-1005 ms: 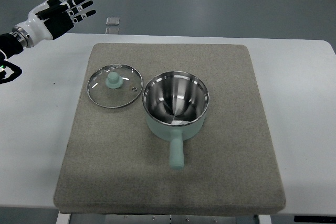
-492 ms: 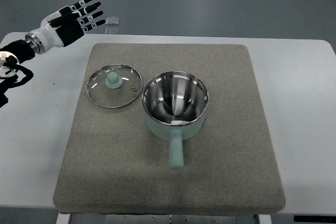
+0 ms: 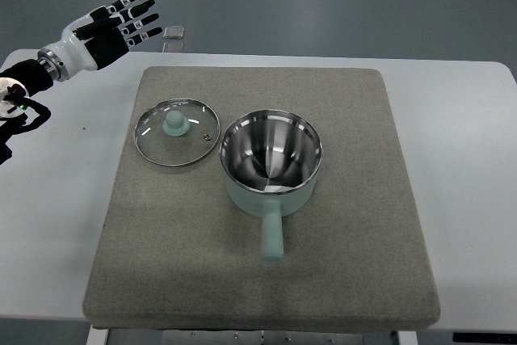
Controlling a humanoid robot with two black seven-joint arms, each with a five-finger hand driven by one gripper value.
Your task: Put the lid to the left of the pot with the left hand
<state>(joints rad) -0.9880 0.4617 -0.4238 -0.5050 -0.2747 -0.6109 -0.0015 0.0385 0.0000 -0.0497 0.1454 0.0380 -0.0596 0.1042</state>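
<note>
Fingers spread wide and empty on the left hand (image 3: 109,28), hovering over the white table's (image 3: 56,199) far-left corner. We see the round glass lid (image 3: 176,132), mint knob up, flat on the grey felt mat (image 3: 355,224), just left of the steel-lined mint pot (image 3: 271,161).

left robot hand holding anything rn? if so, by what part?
Nothing. The left robot hand is open with fingers spread, up past the mat's far-left corner. The lid lies on the mat, left of the pot.
</note>
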